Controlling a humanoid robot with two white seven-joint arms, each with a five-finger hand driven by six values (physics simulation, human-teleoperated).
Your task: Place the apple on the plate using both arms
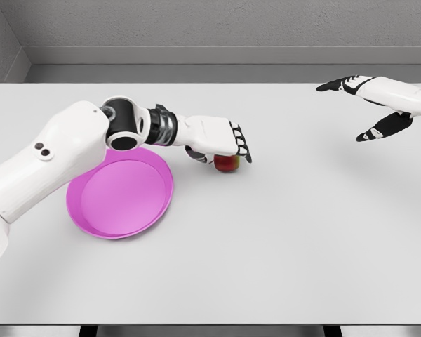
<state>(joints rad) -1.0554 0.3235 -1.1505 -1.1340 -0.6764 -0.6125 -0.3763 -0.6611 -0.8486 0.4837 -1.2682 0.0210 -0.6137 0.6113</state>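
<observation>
One grasp in hand: left white five-finger hand curled over small red apple beside round magenta plastic plate, calling next for lift and carry plateward; right hand fingers apart, idle.

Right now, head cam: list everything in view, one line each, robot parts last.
table: 1, light grey, fills most of the view
plate: 1, magenta, left of centre on the table, its far left part behind the left arm
apple: 1, red, just right of the plate on the table, mostly covered by the left hand
left hand: 1, white and black, closed over the apple
right hand: 1, white and black, upper right above the table, fingers spread, holding nothing
</observation>
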